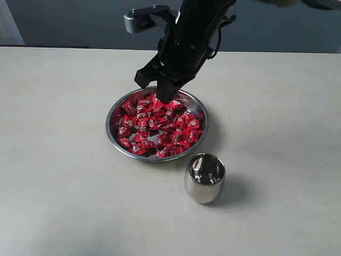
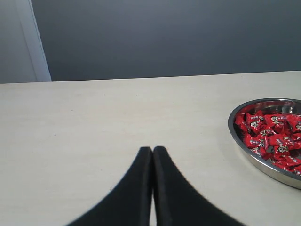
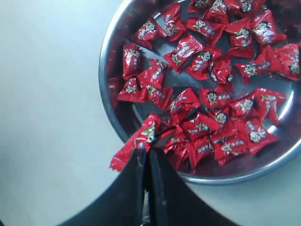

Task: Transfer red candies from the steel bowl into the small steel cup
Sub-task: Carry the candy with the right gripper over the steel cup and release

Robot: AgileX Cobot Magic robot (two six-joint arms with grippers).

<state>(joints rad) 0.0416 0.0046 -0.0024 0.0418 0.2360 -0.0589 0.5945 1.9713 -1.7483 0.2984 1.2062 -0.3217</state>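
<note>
The steel bowl (image 1: 114, 133) sits mid-table, filled with several red candies (image 1: 154, 125). The small steel cup (image 1: 204, 177) stands upright just in front of the bowl, to the right. My right gripper (image 1: 164, 97) hangs over the bowl's far rim. In the right wrist view the right gripper (image 3: 149, 151) is shut on one red candy (image 3: 141, 140), lifted above the bowl (image 3: 109, 101) and the other candies (image 3: 211, 99). My left gripper (image 2: 152, 150) is shut with nothing in it, above bare table, with the bowl (image 2: 235, 134) off to its side.
The pale table (image 1: 64, 160) extends around the bowl and cup on all sides. A dark wall (image 1: 80, 21) runs behind the table's far edge. The right arm (image 1: 197, 26) reaches down from the back.
</note>
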